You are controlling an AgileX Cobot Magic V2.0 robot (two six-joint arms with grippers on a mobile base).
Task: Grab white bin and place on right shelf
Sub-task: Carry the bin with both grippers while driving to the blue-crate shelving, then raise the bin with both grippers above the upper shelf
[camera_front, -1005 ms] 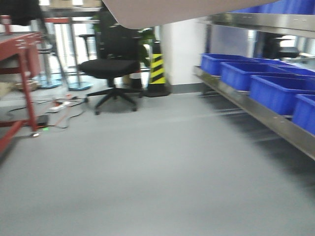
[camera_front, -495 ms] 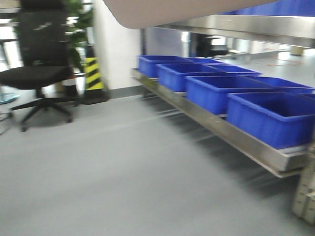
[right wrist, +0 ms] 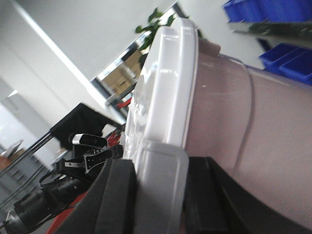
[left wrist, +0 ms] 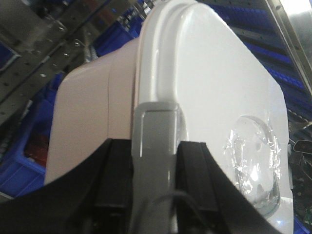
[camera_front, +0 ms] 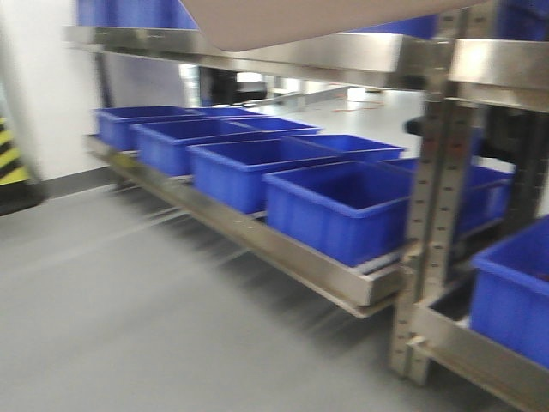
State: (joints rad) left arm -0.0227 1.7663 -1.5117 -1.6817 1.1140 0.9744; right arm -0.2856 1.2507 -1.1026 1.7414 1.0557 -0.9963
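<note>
Exterior front-facing: your white bin shows its underside at the top, held off the right shelf; blue bins line the lower tier's front edge.
Left gripper: clamped over the bin's lid rim.
Right gripper: likewise clamped over the lid rim.

The left pincer is closed on the rim of the white bin. One grey finger lies flat over the lid edge, and the black wrist body spreads wide on both sides below it. The right pincer holds the bin the same way, its grey finger pressed on the lid edge. The second finger of each pincer is hidden.
</note>
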